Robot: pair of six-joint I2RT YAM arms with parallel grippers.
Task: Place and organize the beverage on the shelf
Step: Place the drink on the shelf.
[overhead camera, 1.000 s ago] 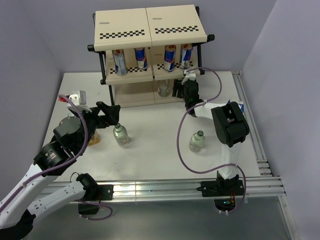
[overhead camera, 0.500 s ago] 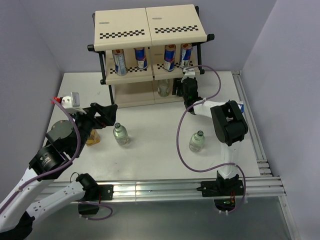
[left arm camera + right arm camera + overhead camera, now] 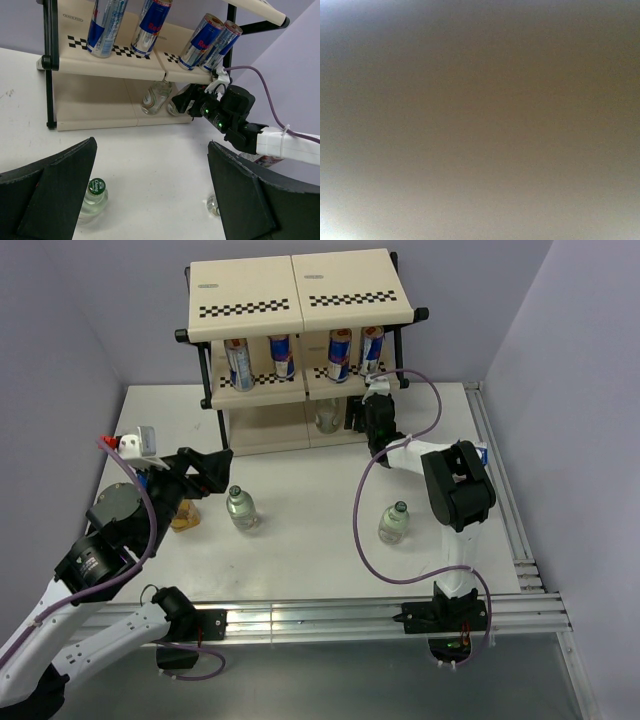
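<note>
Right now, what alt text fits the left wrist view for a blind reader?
The open left gripper frames a table with a green-capped bottle at lower left. Beyond, four cans stand on the shelf; the right gripper reaches into the tier below.

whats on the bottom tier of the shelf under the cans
A clear bottle stands there, and the right gripper is in beside it. Whether it holds anything is unclear, and the tier above hides the back.

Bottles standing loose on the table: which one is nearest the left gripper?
The left-hand bottle, just beyond the open left gripper; the other bottle stands far across, by the right arm.
</note>
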